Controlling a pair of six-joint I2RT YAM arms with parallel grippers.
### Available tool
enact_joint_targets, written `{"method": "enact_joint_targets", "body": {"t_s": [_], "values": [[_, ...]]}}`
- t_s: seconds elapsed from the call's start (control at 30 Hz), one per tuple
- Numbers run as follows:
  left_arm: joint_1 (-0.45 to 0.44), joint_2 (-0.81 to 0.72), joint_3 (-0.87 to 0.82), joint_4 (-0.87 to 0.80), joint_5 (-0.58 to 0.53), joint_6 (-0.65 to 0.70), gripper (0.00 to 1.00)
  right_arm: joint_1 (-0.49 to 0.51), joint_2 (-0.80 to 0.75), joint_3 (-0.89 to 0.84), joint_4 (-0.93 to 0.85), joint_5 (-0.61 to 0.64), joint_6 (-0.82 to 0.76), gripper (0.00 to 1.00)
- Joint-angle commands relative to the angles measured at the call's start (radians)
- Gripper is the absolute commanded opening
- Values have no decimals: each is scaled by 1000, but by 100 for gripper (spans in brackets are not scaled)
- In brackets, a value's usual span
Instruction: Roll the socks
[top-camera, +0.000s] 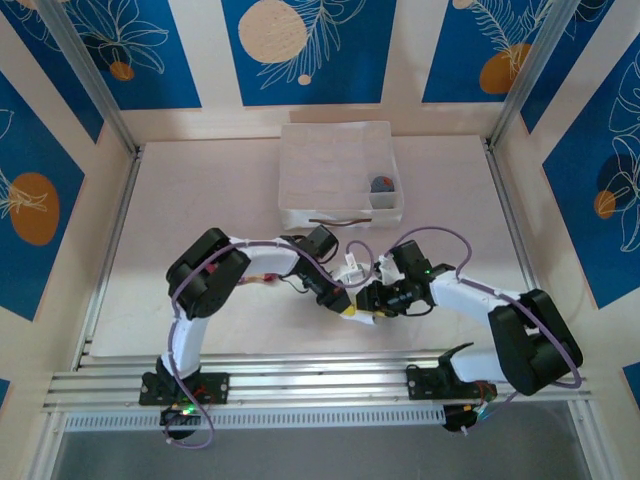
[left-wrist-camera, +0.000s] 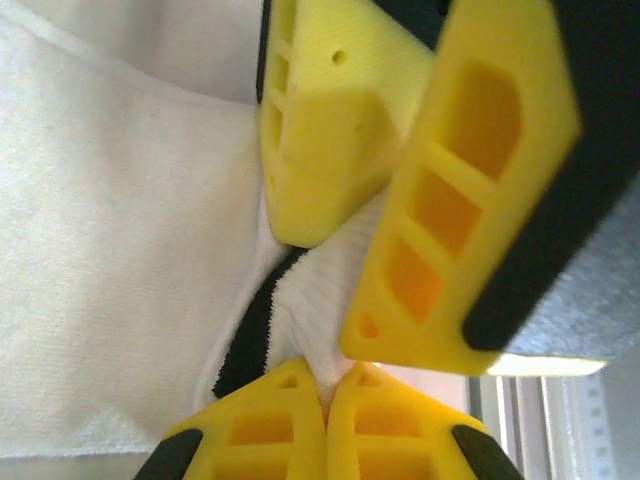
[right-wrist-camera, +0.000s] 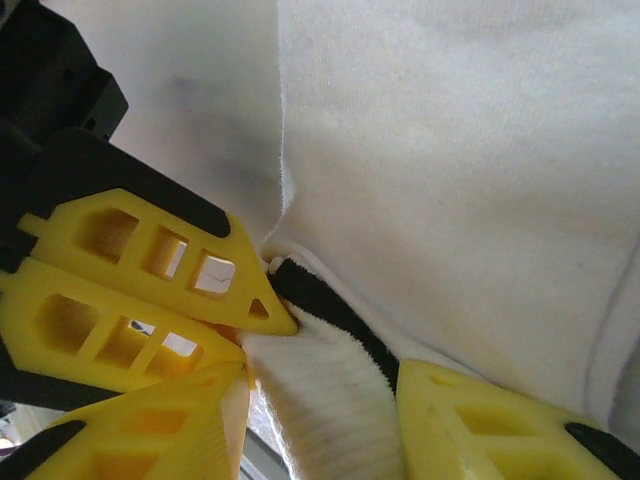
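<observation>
A white sock (right-wrist-camera: 450, 150) with a black cuff stripe (right-wrist-camera: 330, 310) lies bunched on the table between both arms (top-camera: 366, 319). My left gripper (left-wrist-camera: 328, 372) is shut, pinching the ribbed white cuff (left-wrist-camera: 330, 290) at its very tips. My right gripper (right-wrist-camera: 320, 385) faces it from the other side. Its yellow fingers (right-wrist-camera: 480, 420) stand apart with the thick cuff between them and a gap beside the left one. The two grippers nearly touch, seen from above at left gripper (top-camera: 345, 303) and right gripper (top-camera: 374, 298). A rolled grey sock (top-camera: 381, 185) sits in a box compartment.
The white fabric compartment box (top-camera: 320, 160) stands at the back middle of the table. Metal rails (top-camera: 300, 385) run along the near edge by the arm bases. Upright frame posts stand at the back corners.
</observation>
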Motion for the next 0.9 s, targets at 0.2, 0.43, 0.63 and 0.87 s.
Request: {"method": "enact_joint_targets", "body": {"t_s": [0.2,0.43,0.63,0.87], "values": [[37,-4,-61,29,-133,-66,1,57,102,78,-94,49,-34,9],[35,-260,-314,322,-197,53,23,36,202,180,-190,-11,-91,0],[-15,-459,-550,602,-324,216,32,49,306,228,-197,-87,-105,0],[-170,-521,-675,781,-588,458,41,68,355,258,-202,-111,-114,0]]}}
